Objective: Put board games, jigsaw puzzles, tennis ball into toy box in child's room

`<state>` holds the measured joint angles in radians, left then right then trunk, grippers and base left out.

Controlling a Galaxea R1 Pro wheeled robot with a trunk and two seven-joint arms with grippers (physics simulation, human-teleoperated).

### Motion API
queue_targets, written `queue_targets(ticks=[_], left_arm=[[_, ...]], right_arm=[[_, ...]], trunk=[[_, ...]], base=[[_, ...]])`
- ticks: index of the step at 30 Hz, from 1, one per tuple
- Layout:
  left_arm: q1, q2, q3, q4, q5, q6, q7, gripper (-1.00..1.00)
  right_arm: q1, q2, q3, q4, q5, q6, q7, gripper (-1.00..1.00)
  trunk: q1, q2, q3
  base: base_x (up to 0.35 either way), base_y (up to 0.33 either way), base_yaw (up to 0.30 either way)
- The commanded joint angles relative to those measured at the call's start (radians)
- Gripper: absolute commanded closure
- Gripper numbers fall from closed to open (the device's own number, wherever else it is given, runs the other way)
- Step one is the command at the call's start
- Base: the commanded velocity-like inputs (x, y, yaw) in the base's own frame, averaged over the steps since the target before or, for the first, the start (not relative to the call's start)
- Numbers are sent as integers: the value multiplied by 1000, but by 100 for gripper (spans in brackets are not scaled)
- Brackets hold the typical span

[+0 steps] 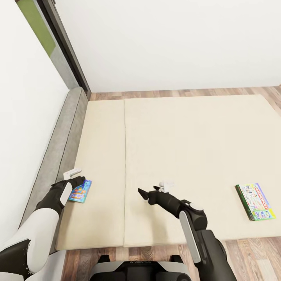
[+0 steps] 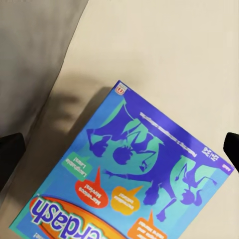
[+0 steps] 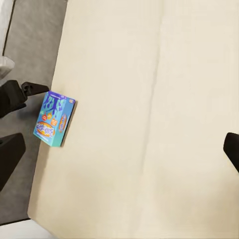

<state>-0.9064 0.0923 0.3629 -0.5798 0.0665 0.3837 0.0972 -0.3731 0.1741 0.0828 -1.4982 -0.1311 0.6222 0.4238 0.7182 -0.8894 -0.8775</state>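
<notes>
On the bed (image 1: 175,156), one board game (image 1: 80,191) lies near the headboard-side edge by the headboard (image 1: 58,152); the other board game (image 1: 255,201) lies well apart, near the opposite near corner.

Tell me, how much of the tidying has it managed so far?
Nothing looks finished from here. Both board games lie on the bed: the blue board game near the headboard side, the green-edged board game at the far right. The open left gripper hovers over the blue one, not gripping yet. The right gripper holds nothing. Everything else remains.
</notes>
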Motion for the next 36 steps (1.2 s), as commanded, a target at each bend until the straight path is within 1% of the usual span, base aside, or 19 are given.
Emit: queue_targets(ticks=[1, 2, 5, 6, 7, 8, 9, 10, 13, 14, 17, 19, 36], left_arm=[[0, 0, 0, -2, 7, 0, 4, -100], [0, 0, 0, -2, 7, -3, 4, -100], [0, 0, -1, -2, 7, -14, 4, -100], [0, 0, -1, -2, 7, -17, 4, -100], [0, 0, -1, -2, 7, -19, 4, -100], [0, 0, -1, -2, 7, -20, 4, -100], [0, 0, -1, -2, 7, -21, 4, -100], [0, 1, -1, -2, 7, -22, 4, -100], [0, 1, -1, -2, 7, -22, 4, -100], [0, 1, -1, -2, 7, -23, 4, -100], [0, 1, -2, -2, 7, -22, 4, -100], [0, 2, -2, -2, 7, -22, 4, -100], [0, 2, -1, -2, 7, -24, 0, -100]], right_arm=[[-1, 0, 0, -10, -10, 13, 12, -100], [-1, 0, 0, -14, -10, 16, 22, -100], [-1, 0, -2, -22, -13, 27, 85, -100], [-1, 0, -2, -25, -17, 34, 126, -100], [-1, 0, -3, -26, -22, 38, 147, -100], [-2, 0, -3, -28, -35, 48, 186, -100], [-2, 0, -4, -29, -44, 53, 203, -100], [-2, 0, -4, -33, -65, 65, 231, -100], [-2, 0, -4, -41, -104, 80, 256, -100], [-2, 0, -3, -46, -126, 87, 265, -100], [-2, 0, -4, -50, -152, 91, 275, -100], [-1, 0, -5, -51, -160, 91, 277, -100], [-1, 0, -14, -51, -169, 87, 280, -100]], trunk=[[0, -1, -1], [0, -1, -1], [0, -1, -1], [0, -1, -1], [0, -1, -1], [0, -1, -1], [0, -1, -1], [0, -1, -1], [0, -1, -1], [0, -1, -1], [0, -1, -1], [0, -1, -1], [0, -1, -1]], base=[[0, 0, 0], [0, 0, 0], [0, 0, 0], [0, 0, 0], [0, 0, 0], [0, 0, 0], [0, 0, 0], [0, 0, 0], [0, 0, 0], [0, 0, 0], [0, 0, 0], [0, 0, 0], [0, 0, 0]])
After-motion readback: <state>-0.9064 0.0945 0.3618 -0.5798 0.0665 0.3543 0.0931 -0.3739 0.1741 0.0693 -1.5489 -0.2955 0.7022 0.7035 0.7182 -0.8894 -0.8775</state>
